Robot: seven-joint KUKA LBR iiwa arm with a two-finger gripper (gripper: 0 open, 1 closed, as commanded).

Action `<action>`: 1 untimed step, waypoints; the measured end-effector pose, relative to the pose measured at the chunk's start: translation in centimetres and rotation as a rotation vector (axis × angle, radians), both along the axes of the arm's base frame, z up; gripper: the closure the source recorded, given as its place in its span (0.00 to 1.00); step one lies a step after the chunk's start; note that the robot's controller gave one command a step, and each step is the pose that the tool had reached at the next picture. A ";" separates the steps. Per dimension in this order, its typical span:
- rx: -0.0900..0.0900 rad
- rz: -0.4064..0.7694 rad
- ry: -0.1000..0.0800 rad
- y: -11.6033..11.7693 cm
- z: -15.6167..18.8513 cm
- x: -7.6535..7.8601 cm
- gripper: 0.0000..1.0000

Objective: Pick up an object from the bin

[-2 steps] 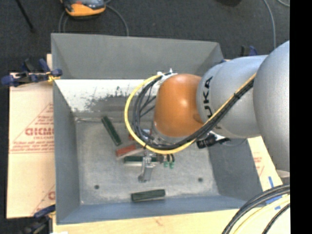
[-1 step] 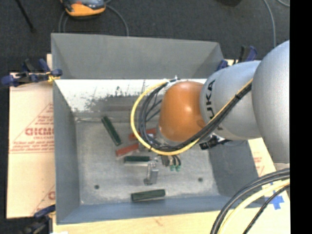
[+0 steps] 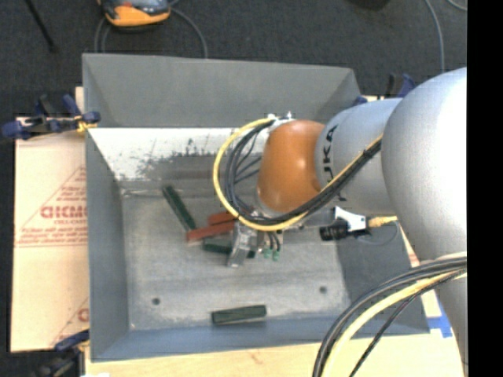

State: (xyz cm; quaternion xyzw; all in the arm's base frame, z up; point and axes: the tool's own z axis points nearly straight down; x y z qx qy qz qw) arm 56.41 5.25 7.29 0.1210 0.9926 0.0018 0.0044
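Observation:
My gripper (image 3: pixel 238 255) is low in the middle of the bin, its metal finger tip showing just under the orange wrist cover. It stands right beside a small heap of flat bars: a red-brown bar (image 3: pixel 209 228), a dark green bar (image 3: pixel 216 247) under it, and a long dark green bar (image 3: pixel 178 206) slanting up to the left. The tip touches or nearly touches the right end of the lower green bar. Whether anything lies between the fingers is hidden by the cover.
Another dark green bar (image 3: pixel 239 314) lies alone near the bin's front wall. The arm, its orange cover and yellow-black cables hang over the bin's right half and hide the floor there.

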 end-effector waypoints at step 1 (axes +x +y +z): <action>0.000 -0.001 0.000 0.0 0.0 0.0 1.00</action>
